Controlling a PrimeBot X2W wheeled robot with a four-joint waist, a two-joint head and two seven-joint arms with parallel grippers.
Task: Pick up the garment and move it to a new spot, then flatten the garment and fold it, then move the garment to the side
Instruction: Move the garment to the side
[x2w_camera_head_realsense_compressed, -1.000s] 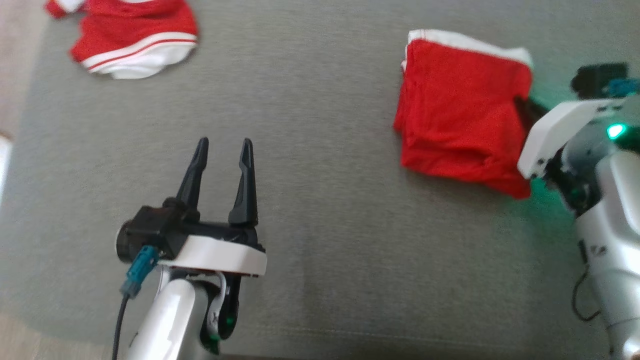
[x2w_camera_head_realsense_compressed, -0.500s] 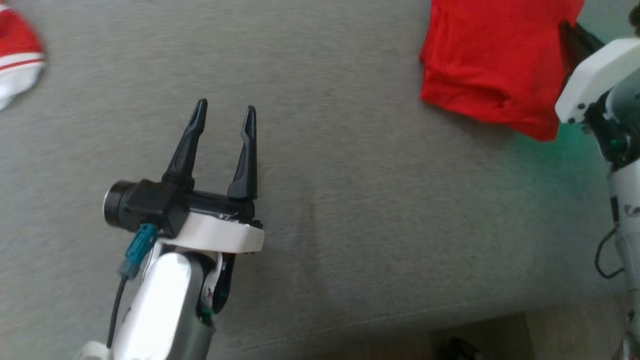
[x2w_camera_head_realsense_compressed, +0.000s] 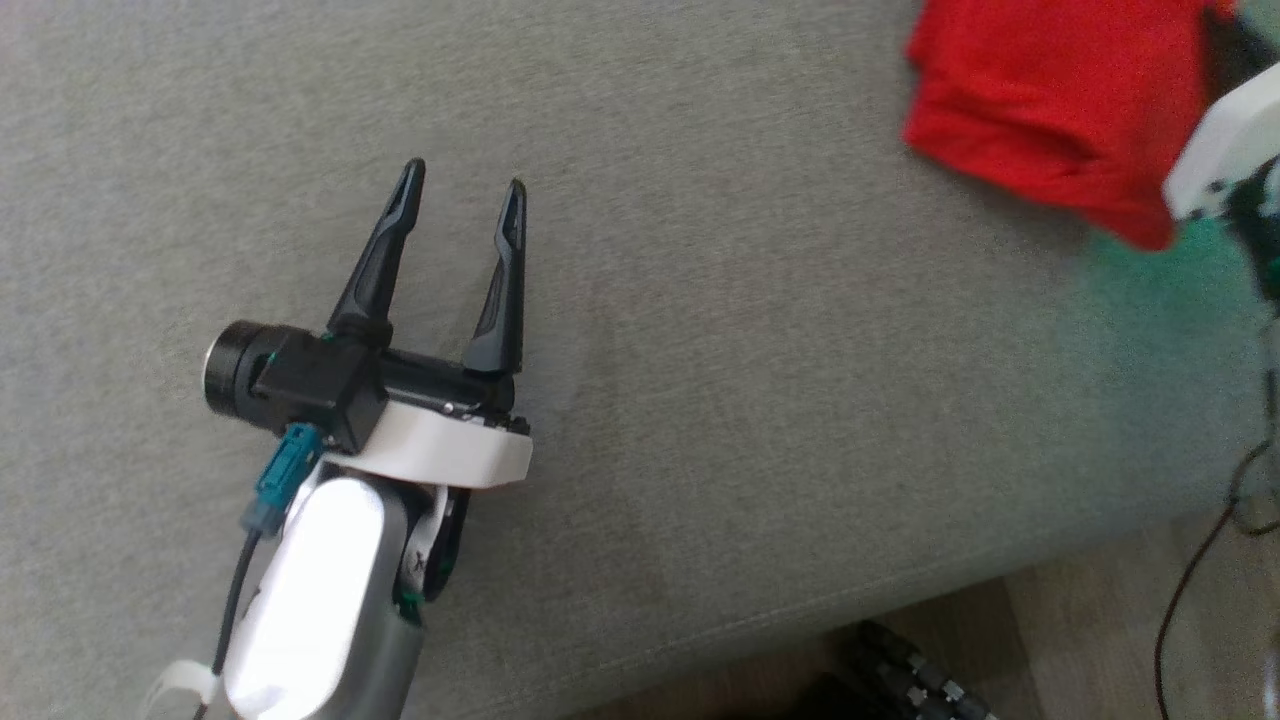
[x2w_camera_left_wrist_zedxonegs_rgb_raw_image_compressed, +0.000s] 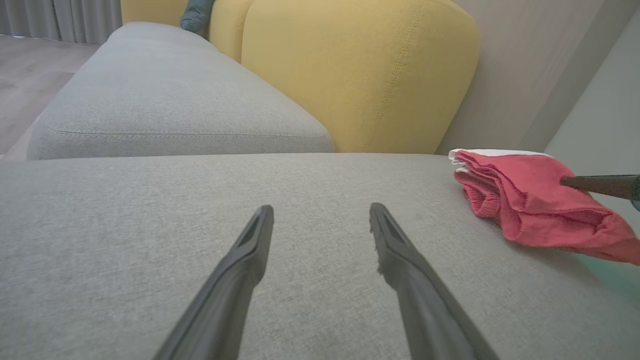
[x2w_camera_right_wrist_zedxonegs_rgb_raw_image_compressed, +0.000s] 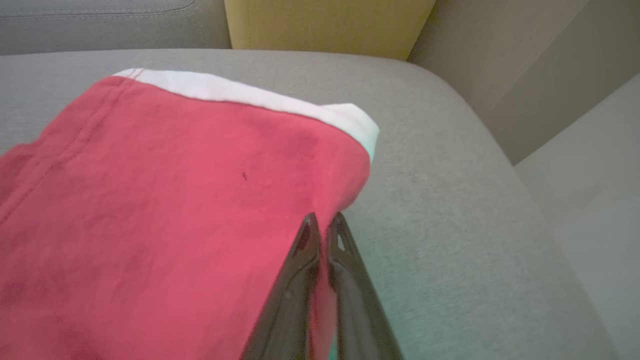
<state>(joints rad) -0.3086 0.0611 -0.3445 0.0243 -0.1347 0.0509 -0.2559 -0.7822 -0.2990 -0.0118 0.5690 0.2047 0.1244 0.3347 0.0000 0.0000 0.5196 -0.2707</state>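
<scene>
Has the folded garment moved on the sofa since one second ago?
Yes: rightward. The right gripper drags the garment along the sofa; its gap to the striped garment lying there widened, beyond the camera's own shift.

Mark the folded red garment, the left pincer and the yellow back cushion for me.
folded red garment (x2w_camera_right_wrist_zedxonegs_rgb_raw_image_compressed: 175, 200): right wrist view, middle of its top layer.
left pincer (x2w_camera_head_realsense_compressed: 466, 176): head view, midway between its fingertips.
yellow back cushion (x2w_camera_left_wrist_zedxonegs_rgb_raw_image_compressed: 360, 75): left wrist view, middle of its front face.

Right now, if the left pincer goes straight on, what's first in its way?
The left pincer would probably meet the grey seat cushion near its back edge, or the yellow backrest just beyond; depth is unclear. The red garment sits aside.
</scene>
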